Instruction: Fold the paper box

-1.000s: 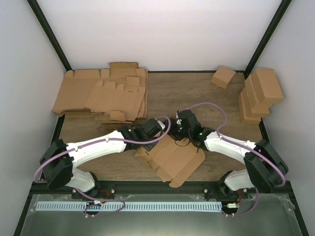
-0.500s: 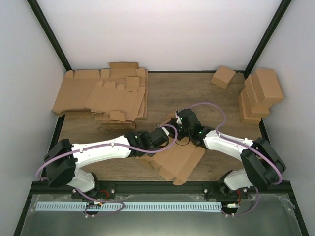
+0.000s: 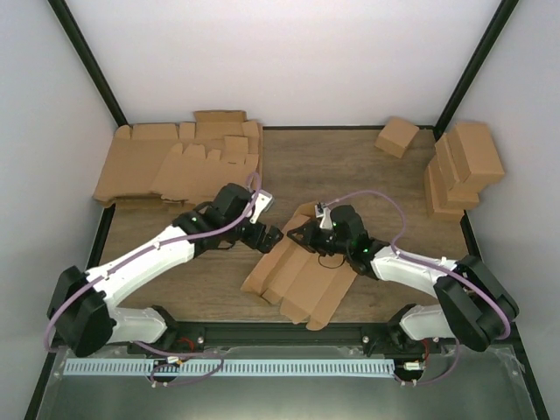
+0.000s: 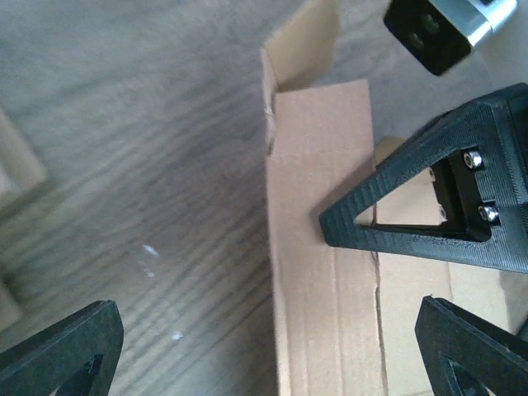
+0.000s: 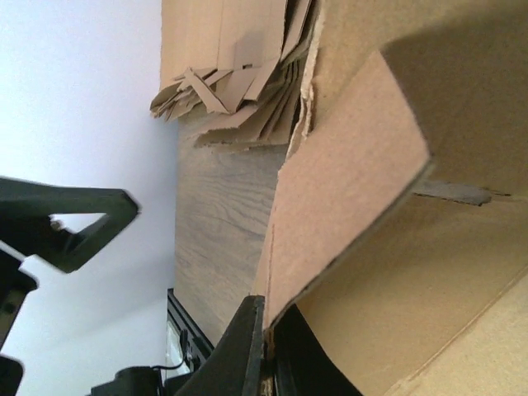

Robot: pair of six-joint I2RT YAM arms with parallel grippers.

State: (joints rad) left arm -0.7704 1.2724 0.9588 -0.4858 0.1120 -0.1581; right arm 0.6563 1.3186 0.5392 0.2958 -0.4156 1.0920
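The paper box (image 3: 302,278) is a partly unfolded brown cardboard blank lying near the table's front middle. My right gripper (image 3: 304,234) is shut on its far upper edge. In the right wrist view the fingers (image 5: 250,346) pinch a raised panel (image 5: 355,181) between them. My left gripper (image 3: 265,224) hangs open just left of that edge, off the cardboard. In the left wrist view its wide-apart fingertips (image 4: 62,351) frame the box's long panel (image 4: 322,247), and the right gripper's black finger (image 4: 429,206) rests on the cardboard.
A pile of flat cardboard blanks (image 3: 184,166) fills the back left corner. Folded boxes (image 3: 464,166) are stacked at the back right, with one small box (image 3: 396,136) beside them. Black frame posts line the table's sides.
The left gripper has opened and drawn back up, off the box. The right gripper has shut on the box's far edge. The box has shifted slightly left.
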